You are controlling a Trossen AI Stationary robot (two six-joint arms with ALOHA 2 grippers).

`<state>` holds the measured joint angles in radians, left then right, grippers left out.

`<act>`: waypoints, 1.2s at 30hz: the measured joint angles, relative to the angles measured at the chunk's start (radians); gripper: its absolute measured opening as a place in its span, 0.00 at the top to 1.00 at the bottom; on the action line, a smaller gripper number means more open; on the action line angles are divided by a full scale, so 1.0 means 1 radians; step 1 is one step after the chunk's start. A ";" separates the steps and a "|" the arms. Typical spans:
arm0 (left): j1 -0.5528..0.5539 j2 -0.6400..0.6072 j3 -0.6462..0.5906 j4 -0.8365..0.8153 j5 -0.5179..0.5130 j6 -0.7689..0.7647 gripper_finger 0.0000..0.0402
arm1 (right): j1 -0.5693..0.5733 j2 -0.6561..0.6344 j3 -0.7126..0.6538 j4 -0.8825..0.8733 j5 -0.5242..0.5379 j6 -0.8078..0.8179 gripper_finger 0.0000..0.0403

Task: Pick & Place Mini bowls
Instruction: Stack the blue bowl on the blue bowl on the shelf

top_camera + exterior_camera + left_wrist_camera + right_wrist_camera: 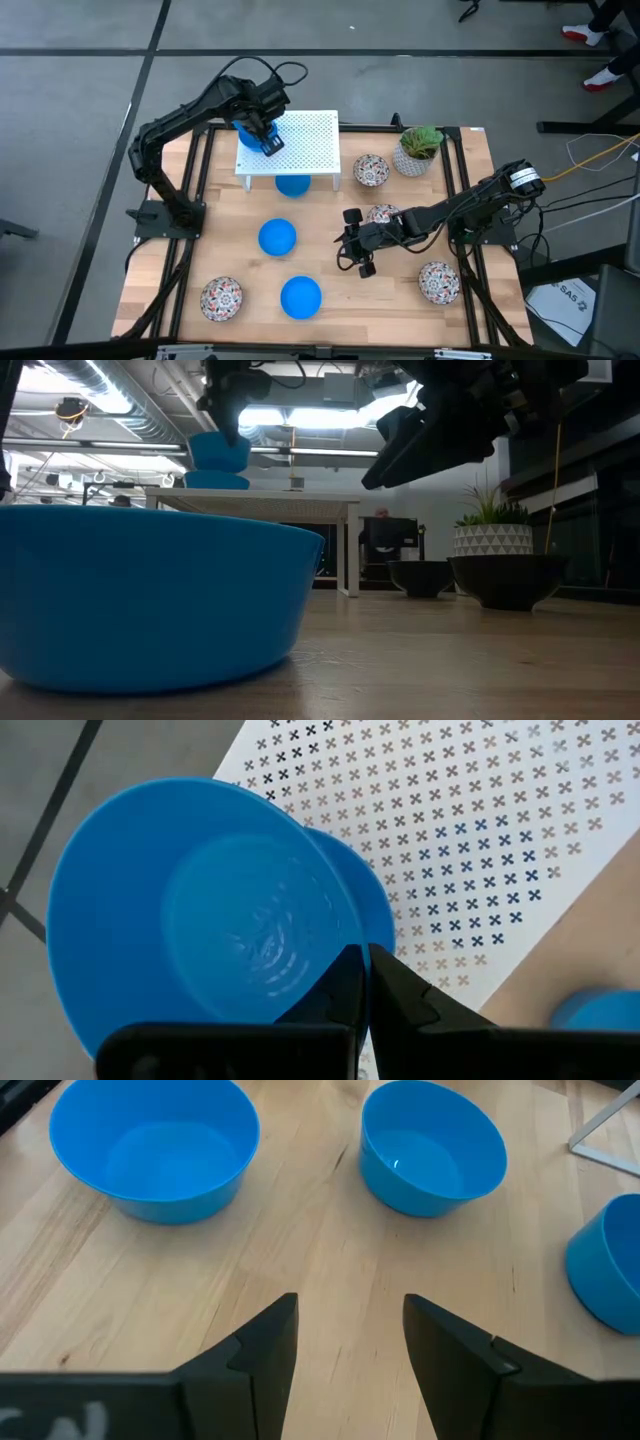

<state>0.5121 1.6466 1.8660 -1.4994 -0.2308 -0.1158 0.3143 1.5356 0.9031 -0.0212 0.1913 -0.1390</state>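
Left gripper (268, 140) clenched on a blue bowl's (200, 910) rim, over the left edge of the white perforated rack (305, 140) at the bench's far side; a second blue bowl sits under it on the rack. Right gripper (350, 1345) released, empty, above bare light wood planks (330, 1230) mid-bench, facing two blue bowls (155, 1150). Patterned bowls (221, 298) sit near the bench's front corners and by the potted plant (417, 150); only legible writing is "SAS" on a box (570, 305) on the floor.

Pale wooden tabletop (330, 1280) with visible grain, smooth and lightly sheened. Plain blue bowls (155, 1145) look like glossy plastic (one shows a faint highlight inside). A white perforated stand (480, 830) has a matt finish. Gripper fingers (455, 1365) appear matt black.
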 joint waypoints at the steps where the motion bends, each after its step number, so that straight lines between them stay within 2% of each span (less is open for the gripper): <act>1: 0.000 0.000 0.000 0.000 -0.006 -0.001 0.99 | 0.000 0.000 0.000 0.000 0.000 0.000 0.55; 13: -0.002 0.012 -0.004 0.005 -0.015 -0.005 0.99 | 0.000 0.000 0.000 0.000 0.000 0.000 0.55; 25: -0.002 0.015 -0.142 0.059 -0.010 0.016 0.99 | 0.000 0.000 0.000 0.001 0.000 0.007 0.55; 36: 0.000 0.015 -0.153 0.085 0.016 0.041 0.99 | 0.000 0.000 0.000 0.001 0.000 0.004 0.55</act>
<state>0.5125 1.6619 1.7130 -1.4147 -0.2150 -0.0743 0.3145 1.5356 0.9031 -0.0200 0.1913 -0.1352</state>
